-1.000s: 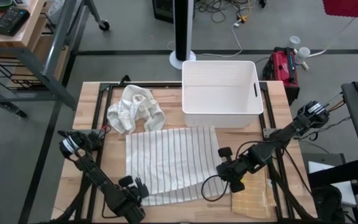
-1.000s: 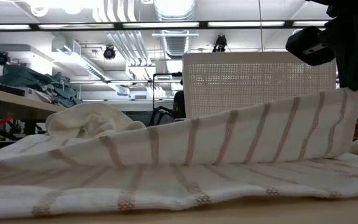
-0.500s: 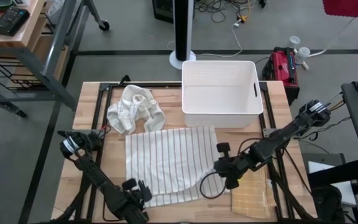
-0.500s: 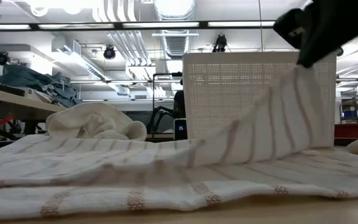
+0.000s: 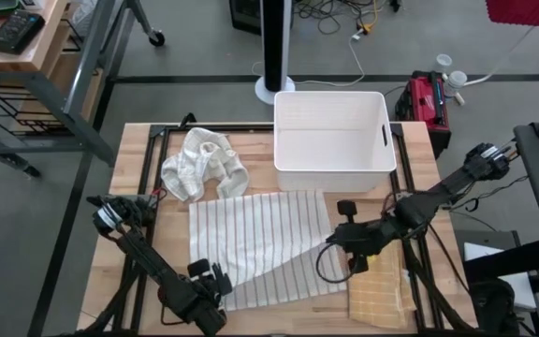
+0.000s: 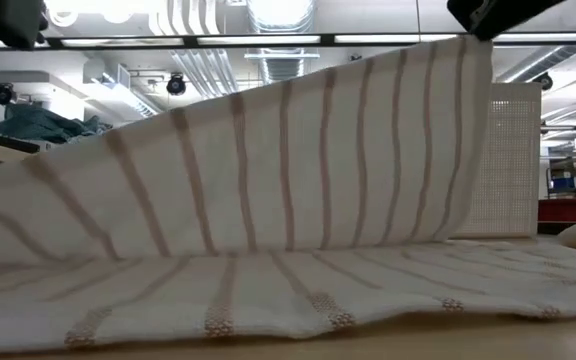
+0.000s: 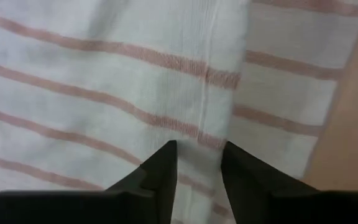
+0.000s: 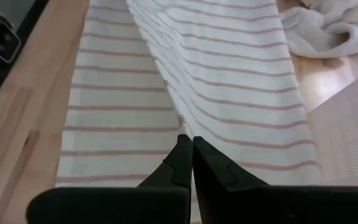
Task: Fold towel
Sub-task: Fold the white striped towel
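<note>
A white towel (image 5: 255, 239) with thin pinkish stripes lies spread in the middle of the table. Its upper layer is raised as a slanting sheet (image 6: 268, 160), while the lower layer (image 6: 298, 295) stays flat on the wood. My right gripper (image 5: 337, 247) is shut on the sheet's high end at the towel's right side. My left gripper (image 5: 213, 279) stands at the towel's near left corner, its fingers part open around cloth. In the low view the right gripper (image 6: 483, 12) shows at the top right. My left gripper has the towel's hemmed edge (image 7: 205, 140) between its two fingers (image 7: 166, 171), coming from above and pointing steeply down. The cloth there is lifted a little off the table; one layer or several, I cannot tell. My right gripper pinches a narrow fold at the towel's edge (image 8: 180, 121) between its shut fingertips, slanting down from the table's right side. That end is lifted well clear. The cloth runs fairly straight down to the left corner (image 6: 28, 175) and hangs below that line.
A white perforated bin (image 5: 330, 140) stands at the far middle of the table. A crumpled white cloth (image 5: 204, 164) lies at the far left. A folded yellowish cloth (image 5: 380, 295) lies at the near right, close beside my right arm.
My right gripper has gone up and somewhat toward the far edge, staying shut, and has drawn the towel's right end from low over the table to high above it. The upper layer now stands as a tall slanting sheet. Its left end has risen slightly; the lower layer stayed flat.
</note>
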Controlling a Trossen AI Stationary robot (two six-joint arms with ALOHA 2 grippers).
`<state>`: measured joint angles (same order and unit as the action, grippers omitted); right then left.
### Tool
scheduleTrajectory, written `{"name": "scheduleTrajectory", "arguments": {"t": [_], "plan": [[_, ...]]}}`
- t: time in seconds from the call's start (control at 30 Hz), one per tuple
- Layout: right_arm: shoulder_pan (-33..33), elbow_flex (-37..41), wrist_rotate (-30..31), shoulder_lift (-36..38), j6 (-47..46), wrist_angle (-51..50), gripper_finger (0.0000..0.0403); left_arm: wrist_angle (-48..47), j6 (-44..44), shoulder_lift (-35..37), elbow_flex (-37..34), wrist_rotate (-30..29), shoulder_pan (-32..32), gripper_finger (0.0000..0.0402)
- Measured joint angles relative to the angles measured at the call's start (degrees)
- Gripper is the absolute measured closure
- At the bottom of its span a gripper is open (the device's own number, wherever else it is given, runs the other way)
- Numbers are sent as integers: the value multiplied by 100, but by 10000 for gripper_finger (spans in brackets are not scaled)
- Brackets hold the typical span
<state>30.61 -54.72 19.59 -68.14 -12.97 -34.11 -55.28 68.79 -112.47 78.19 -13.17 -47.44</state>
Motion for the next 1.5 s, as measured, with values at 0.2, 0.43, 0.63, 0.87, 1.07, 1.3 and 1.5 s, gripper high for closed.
{"name": "scheduleTrajectory", "arguments": {"t": [0.2, 0.43, 0.63, 0.87, 1.07, 1.3, 1.5], "plan": [[-28, 0, 2, 218, 15, -9, 403, -259, 50, 0, -2, 0, 48, 279], [-28, 3, -4, 197, 11, -19, 403, -394, 126, 0, -65, 5, 48, 304], [-28, 4, -4, 203, -35, -78, 403, -549, 258, 2, -9, 58, 50, 390], [-8, -51, -63, 243, -314, -388, 403, -1636, 290, 7, 754, 66, -17, 400], [24, -144, -363, 243, -440, -521, 403, -2784, 428, 7, 1638, 66, -79, 401], [28, -413, -895, 243, -559, -812, 403, -3469, 433, 11, 2360, 195, -78, 401], [83, -495, -1958, 243, -762, -1005, 403, -3277, 608, 11, 2385, 595, -90, 401]]}}
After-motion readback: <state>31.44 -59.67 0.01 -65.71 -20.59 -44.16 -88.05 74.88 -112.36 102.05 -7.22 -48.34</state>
